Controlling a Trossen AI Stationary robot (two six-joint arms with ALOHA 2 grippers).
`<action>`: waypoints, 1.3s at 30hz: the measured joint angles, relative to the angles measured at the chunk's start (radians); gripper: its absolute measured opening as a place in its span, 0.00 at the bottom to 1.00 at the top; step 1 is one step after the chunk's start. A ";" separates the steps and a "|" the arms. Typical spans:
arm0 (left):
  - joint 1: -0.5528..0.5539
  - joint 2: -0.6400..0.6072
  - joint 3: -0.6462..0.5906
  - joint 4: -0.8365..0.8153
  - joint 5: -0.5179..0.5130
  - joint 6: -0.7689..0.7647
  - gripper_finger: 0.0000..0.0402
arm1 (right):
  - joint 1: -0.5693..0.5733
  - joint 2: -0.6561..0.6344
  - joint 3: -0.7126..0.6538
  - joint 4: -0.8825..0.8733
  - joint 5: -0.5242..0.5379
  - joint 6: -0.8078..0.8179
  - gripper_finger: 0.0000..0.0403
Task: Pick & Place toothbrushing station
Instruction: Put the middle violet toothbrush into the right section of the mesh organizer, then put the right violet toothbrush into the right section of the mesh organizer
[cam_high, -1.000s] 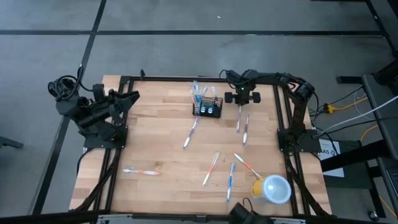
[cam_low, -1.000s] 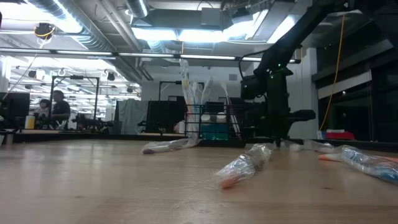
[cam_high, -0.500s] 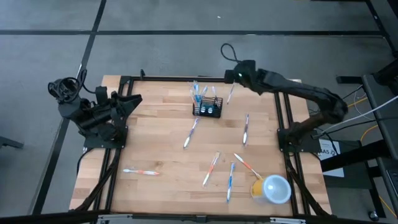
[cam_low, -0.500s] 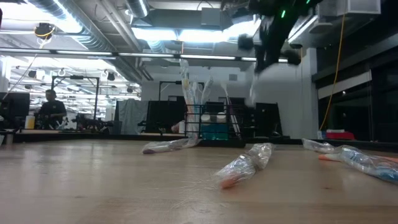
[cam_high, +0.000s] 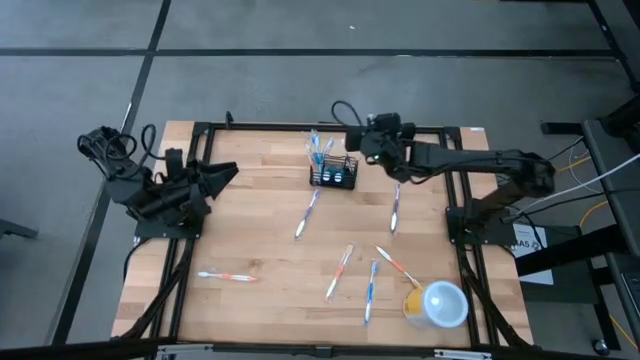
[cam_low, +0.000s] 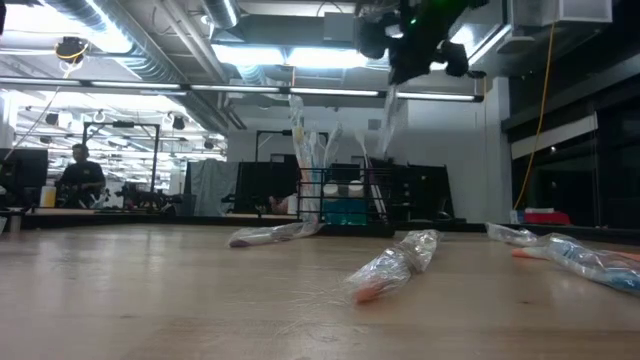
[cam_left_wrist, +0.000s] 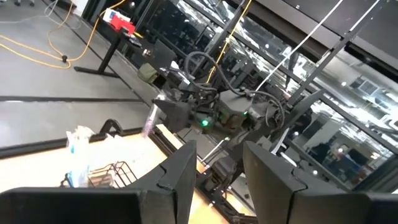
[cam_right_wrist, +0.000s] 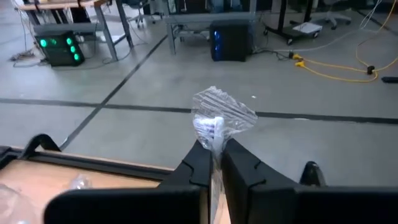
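The black mesh holder (cam_high: 333, 173) stands at the table's far middle with several wrapped toothbrushes upright in it; it also shows in the low view (cam_low: 345, 200). My right gripper (cam_high: 364, 142) is high above the table, just right of the holder, shut on a clear-wrapped toothbrush (cam_low: 386, 118). My left gripper (cam_high: 226, 172) is open and empty over the table's far left; its fingers show in the left wrist view (cam_left_wrist: 217, 180). My right gripper pinches the wrapped toothbrush between its two fingers (cam_right_wrist: 198, 163). One wrapped end (cam_right_wrist: 216, 119) sticks out past the fingertips. In the low view the brush hangs below the gripper, slightly tilted, lifted clear of the table and higher than the holder's top.
Several wrapped toothbrushes lie loose on the wood: one right of the holder (cam_high: 396, 206), one in front of it (cam_high: 308, 213), others at the near right (cam_high: 340, 271) and near left (cam_high: 227, 275). A yellow cup with a pale lid (cam_high: 437, 303) lies at the near right corner.
My right gripper has taken a wrapped toothbrush off the table right of the holder, lifted it clear toward the far edge, then gone left toward the holder. The brush now hangs below it. My left arm has shifted a little toward the right.
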 joint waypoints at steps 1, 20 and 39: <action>0.000 0.006 0.000 0.000 0.001 -0.008 0.32 | 0.009 0.018 0.000 0.021 0.013 -0.006 0.04; -0.022 0.034 0.000 0.053 0.075 -0.026 0.32 | 0.067 0.149 -0.192 0.148 0.078 0.196 0.04; -0.031 0.033 0.000 0.082 0.069 0.067 0.32 | 0.032 -0.256 -0.232 -0.153 -0.194 0.191 0.56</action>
